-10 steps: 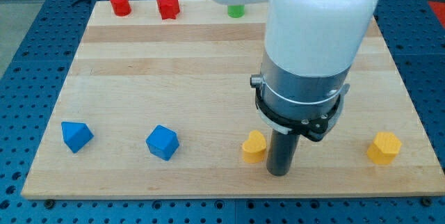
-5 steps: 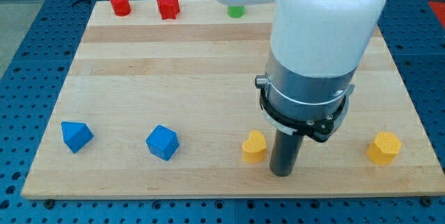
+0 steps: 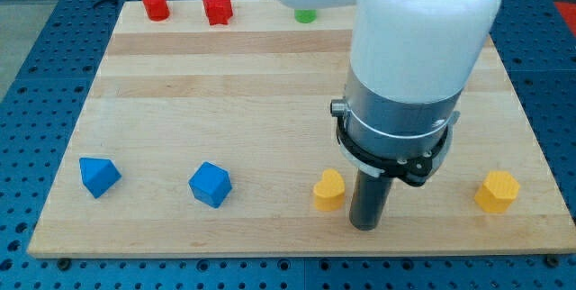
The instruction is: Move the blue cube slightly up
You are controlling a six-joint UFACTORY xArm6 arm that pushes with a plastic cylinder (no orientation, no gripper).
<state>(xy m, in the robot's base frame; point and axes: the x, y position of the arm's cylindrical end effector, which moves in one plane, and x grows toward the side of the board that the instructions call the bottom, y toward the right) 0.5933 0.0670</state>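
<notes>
The blue cube (image 3: 211, 185) sits on the wooden board (image 3: 225, 101) near its bottom edge, left of centre. My tip (image 3: 364, 225) rests on the board well to the right of the cube, just right of and slightly below a yellow heart-shaped block (image 3: 328, 191). The yellow block lies between my tip and the blue cube. The arm's white and grey body hides part of the board above the tip.
A second blue block (image 3: 98, 176), wedge-like, lies at the bottom left. A yellow hexagonal block (image 3: 497, 191) lies at the bottom right. A red cylinder (image 3: 156, 4), a red star block (image 3: 217, 8) and a partly hidden green block (image 3: 306, 14) line the top edge.
My tip and the arm have shifted slightly to the right over the last second. No block has moved.
</notes>
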